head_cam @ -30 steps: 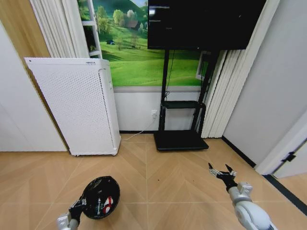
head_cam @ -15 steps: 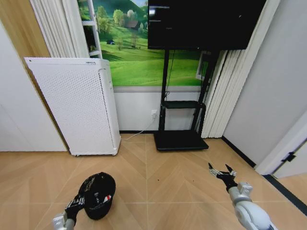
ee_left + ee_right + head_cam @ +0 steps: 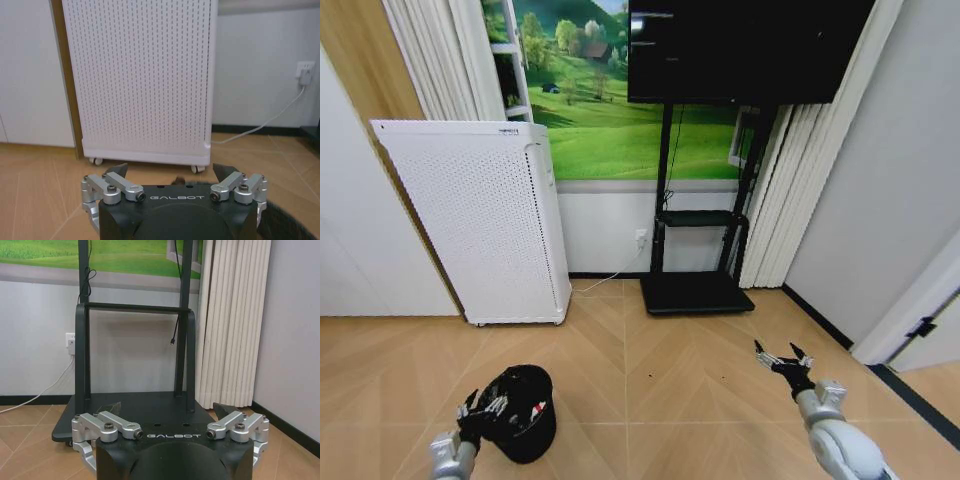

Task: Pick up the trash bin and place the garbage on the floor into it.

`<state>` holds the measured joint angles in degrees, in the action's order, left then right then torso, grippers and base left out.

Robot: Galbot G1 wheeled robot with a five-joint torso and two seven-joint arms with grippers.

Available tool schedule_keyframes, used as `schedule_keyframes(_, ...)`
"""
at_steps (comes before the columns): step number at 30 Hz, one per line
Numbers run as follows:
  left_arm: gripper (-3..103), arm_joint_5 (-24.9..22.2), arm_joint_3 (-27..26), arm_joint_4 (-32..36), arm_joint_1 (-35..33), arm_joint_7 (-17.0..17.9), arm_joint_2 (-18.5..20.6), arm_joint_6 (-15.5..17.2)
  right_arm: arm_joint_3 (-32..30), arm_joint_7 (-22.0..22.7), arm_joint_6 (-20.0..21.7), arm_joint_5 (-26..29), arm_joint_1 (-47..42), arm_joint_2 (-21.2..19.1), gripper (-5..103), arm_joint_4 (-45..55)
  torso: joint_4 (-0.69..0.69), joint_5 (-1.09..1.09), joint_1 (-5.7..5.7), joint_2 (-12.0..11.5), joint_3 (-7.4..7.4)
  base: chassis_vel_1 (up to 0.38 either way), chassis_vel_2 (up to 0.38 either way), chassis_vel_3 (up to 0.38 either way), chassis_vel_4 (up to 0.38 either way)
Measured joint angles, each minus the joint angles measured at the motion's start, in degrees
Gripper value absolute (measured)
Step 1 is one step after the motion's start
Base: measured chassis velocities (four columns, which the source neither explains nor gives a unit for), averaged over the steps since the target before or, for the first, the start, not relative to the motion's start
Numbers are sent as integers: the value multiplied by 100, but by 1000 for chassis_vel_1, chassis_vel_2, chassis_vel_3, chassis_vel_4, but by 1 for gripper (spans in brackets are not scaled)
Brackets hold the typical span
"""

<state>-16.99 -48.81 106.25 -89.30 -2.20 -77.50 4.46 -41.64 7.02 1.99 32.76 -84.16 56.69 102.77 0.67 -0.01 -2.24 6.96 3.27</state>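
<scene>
The trash bin [image 3: 523, 425], black mesh with a black liner, stands upright on the wood floor at the lower left of the head view. A small red-and-white piece of garbage [image 3: 536, 410] shows inside its mouth. My left gripper [image 3: 482, 405] sits at the bin's left rim, open, its fingers spread and holding nothing. In the left wrist view the left gripper [image 3: 171, 170] is open, and a curve of the bin rim [image 3: 282, 220] shows beside it. My right gripper [image 3: 782, 357] hovers open over bare floor at the right, seen open and holding nothing as the right gripper [image 3: 169, 409].
A tall white perforated appliance [image 3: 480, 220] stands against the left wall, with a cable running to a wall socket [image 3: 641, 238]. A black TV stand [image 3: 695, 290] sits at the back centre, with curtains [image 3: 790, 200] to its right. Open wood floor lies between the two arms.
The bin went from tilted in the left gripper to standing upright on the floor. The left gripper has opened and let go of its rim. The right arm has not moved.
</scene>
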Motion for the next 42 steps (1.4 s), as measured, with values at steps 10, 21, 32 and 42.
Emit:
schedule_keyframes(10, 100, -65, 134, 549, 553, 121, 390, 23, 0, 0, 0, 0, 0, 0, 100, 0, 2, 0, 0, 0, 0, 0, 0, 0, 0)
schedule_keyframes(21, 100, -158, 443, 524, 982, 119, 604, 92, 0, 0, 0, 0, 0, 0, 100, 0, 2, 0, -1, 0, 0, 0, 0, 0, 0)
schedule_keyframes(32, 100, -87, 580, 501, 993, 135, 494, 111, 0, 0, 0, 0, 0, 0, 100, 1, 1, 1, 0, 0, 0, 0, 0, 0, 0)
schedule_keyframes(42, 100, -82, 576, 497, 989, 138, 491, 112, 0, 0, 0, 0, 0, 1, 100, 0, 1, 1, -18, 121, 102, 0, 0, 0, 0)
